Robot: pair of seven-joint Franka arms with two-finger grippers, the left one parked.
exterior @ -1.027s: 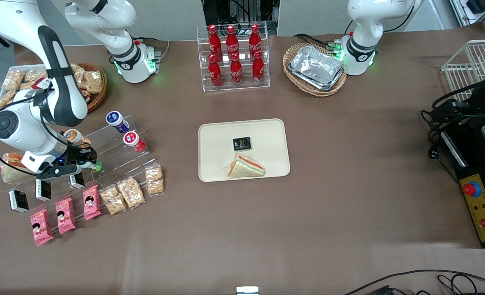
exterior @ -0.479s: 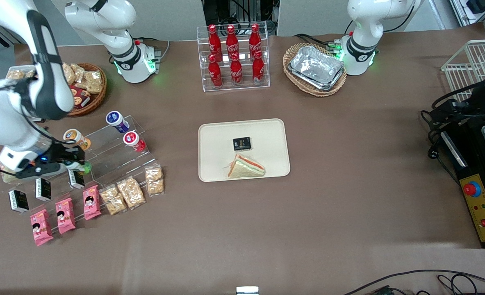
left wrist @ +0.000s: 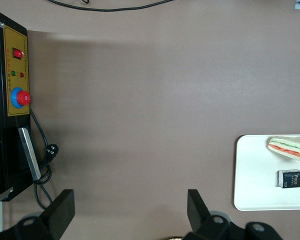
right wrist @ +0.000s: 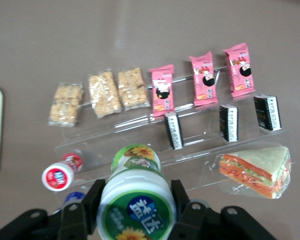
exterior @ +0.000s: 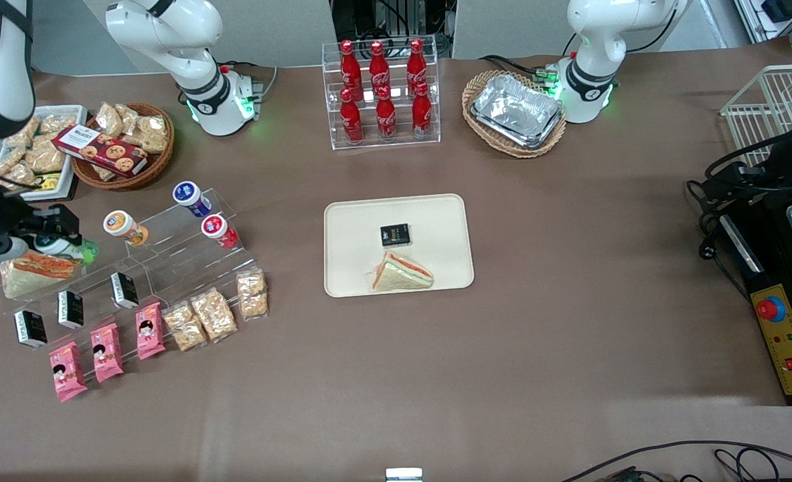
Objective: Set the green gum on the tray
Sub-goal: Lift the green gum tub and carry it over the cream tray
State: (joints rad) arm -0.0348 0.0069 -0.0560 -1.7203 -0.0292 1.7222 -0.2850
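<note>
Green gum sits clamped between the gripper fingers.
Pickup looks done; carrying it to the tray, well apart, remains.

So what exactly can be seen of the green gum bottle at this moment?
The green gum is a small cylindrical bottle: green body with a sunflower picture and a round white lid with a dark green centre label. It looks like plastic. The gripper is shut on it, one finger on each side just below the lid, holding it lifted above the clear display stand and the wrapped sandwich, toward the working arm's end of the table, well away from the tray.
</note>
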